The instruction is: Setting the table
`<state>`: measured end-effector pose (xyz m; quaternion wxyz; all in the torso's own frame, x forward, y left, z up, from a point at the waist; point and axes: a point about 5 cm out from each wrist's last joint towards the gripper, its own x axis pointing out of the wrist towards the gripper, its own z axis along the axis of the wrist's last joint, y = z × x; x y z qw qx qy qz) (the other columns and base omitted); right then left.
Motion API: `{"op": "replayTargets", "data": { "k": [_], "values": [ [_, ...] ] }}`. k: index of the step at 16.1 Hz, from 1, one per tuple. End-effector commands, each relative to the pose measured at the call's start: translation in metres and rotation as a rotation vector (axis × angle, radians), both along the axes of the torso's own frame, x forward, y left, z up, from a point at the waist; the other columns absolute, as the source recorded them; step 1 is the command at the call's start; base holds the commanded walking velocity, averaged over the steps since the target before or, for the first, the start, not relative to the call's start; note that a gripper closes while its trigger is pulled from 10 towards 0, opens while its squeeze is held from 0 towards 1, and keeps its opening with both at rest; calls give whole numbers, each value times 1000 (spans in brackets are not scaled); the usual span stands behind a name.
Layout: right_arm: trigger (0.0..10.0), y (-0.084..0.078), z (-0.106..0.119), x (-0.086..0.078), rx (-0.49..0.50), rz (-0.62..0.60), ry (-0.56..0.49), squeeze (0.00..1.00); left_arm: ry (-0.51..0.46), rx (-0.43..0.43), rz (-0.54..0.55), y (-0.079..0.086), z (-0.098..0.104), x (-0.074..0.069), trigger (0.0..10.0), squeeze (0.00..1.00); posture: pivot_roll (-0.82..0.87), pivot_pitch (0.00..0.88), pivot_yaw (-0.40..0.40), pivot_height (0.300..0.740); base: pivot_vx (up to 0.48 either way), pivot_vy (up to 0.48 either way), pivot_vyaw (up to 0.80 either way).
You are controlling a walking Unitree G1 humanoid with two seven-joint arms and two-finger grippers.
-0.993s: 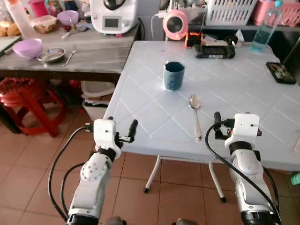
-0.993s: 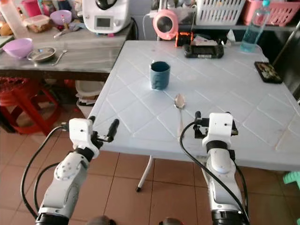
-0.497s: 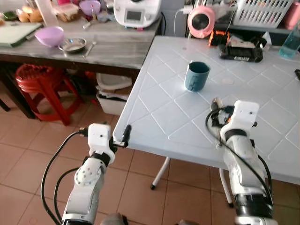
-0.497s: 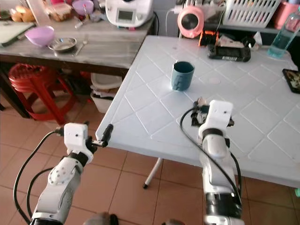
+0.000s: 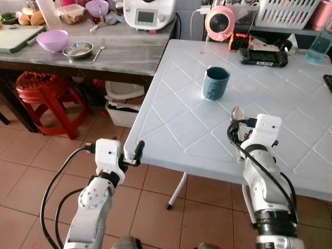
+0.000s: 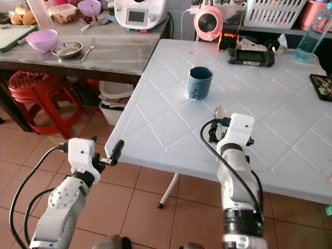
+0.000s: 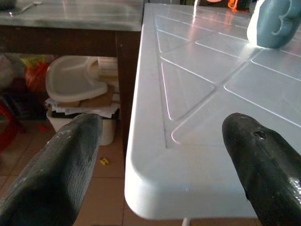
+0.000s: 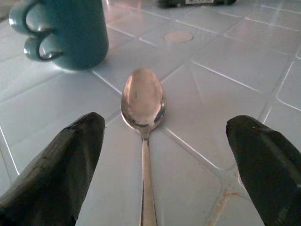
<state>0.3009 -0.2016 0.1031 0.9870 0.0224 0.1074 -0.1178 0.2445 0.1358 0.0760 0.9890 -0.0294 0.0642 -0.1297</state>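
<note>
Two risks: right gripper jaws released astride spoon; thin handle may slip or skid toward mug. Left gripper released at desk corner.

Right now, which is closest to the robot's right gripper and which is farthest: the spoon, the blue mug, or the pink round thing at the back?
From the right gripper, in the left eye view:
1. Spoon: right under the open fingers, on the white table.
2. Blue mug: farther up the table, slightly to the robot's left.
3. Pink round thing: at the table's far edge.
</note>
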Motion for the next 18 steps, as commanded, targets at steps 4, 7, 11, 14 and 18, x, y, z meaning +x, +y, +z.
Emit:
{"op": "replayTargets", "data": {
  "k": [4, 7, 11, 14, 18],
  "values": [
    [10000, -5, -7, 5, -48, 78, 100, 0, 6, 12, -7, 2, 2, -2, 10000, 0, -3, 27, 26, 740, 0, 0, 0],
    [10000, -7, -6, 12, -173, 184, 94, 0, 14, 12, -6, 1, 3, -2, 10000, 0, 1, 30, 28, 740, 0, 0, 0],
    [10000, 1, -2, 22, -199, 229, 70, 0, 19, 17, -2, 3, 3, -4, 10000, 0, 8, 37, 28, 740, 0, 0, 0],
    [10000, 0, -3, 22, -175, 212, 62, 0, 22, 20, -1, 4, 3, -5, 10000, 0, 13, 40, 26, 740, 0, 0, 0],
    [4902, 2, -12, 16, -149, 207, 72, 0, 28, 26, 0, 6, 3, -7, 10000, 0, 16, 45, 31, 740, 0, 0, 0]
  ]
}}
